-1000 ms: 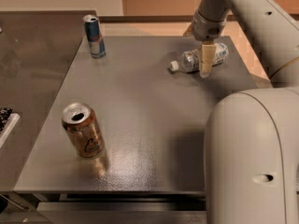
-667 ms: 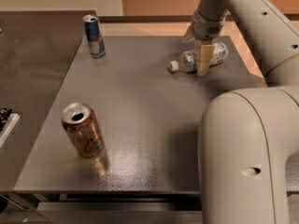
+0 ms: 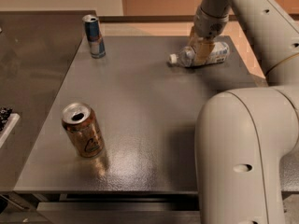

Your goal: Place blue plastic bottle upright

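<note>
The blue plastic bottle [image 3: 212, 53] lies on its side at the far right of the grey table [image 3: 149, 111], with its white cap [image 3: 174, 58] pointing left. My gripper [image 3: 202, 54] comes down from above and is closing on the bottle's middle, with a tan finger [image 3: 203, 50] across the front of it. The bottle still rests on the tabletop.
A slim blue-silver can [image 3: 94, 35] stands at the far left of the table. An opened orange-brown can [image 3: 83, 130] stands near the front left. My white arm [image 3: 243, 148] fills the right foreground. A darker counter [image 3: 28, 78] adjoins the left.
The gripper shifted slightly left along the bottle and began closing on it. The bottle's cap end has slid back a little on the table.
</note>
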Tool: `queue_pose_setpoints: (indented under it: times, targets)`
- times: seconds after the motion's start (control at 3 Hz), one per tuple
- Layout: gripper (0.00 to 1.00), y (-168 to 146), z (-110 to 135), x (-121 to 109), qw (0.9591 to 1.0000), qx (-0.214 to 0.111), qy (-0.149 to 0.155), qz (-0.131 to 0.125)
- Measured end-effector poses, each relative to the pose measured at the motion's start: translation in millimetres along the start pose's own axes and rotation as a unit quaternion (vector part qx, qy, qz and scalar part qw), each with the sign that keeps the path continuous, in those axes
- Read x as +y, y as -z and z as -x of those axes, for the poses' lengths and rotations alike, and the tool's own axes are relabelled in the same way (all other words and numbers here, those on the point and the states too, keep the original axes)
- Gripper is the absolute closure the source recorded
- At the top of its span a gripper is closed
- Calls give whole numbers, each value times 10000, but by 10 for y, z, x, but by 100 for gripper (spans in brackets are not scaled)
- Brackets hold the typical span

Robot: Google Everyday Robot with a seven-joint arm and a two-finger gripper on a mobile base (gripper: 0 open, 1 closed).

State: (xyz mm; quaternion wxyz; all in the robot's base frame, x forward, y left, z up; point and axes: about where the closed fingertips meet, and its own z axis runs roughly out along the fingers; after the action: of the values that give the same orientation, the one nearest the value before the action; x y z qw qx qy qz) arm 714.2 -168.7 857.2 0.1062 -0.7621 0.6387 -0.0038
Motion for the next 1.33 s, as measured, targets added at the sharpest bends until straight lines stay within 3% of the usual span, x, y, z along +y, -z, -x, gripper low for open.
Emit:
queue_pose_setpoints:
  times: [0.33,0.67,1.0,1.33]
  targets:
    - [87,105,30,-9,9999,-99,-35,-92]
    - [100,277,191,-30,9989,-392,-105,-254]
    - [100,437,397,-50,9949,-882,-305,-393]
    - [100,573,547,-60,9846,-1532,-665,-515]
